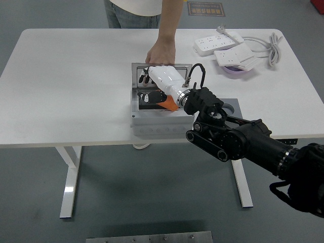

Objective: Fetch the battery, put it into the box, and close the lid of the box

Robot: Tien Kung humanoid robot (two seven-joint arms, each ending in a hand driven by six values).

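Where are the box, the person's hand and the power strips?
box (152,124), head view, on its grey front wall.
person's hand (161,52), head view, on the back of the hand.
power strips (223,48), head view, on a white casing.

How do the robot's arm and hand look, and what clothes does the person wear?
The right arm is black and bulky, with rounded jointed links. The right hand has a glossy white shell and dark fingers; a black cable loops at its wrist. The person wears a light top and blue jeans.
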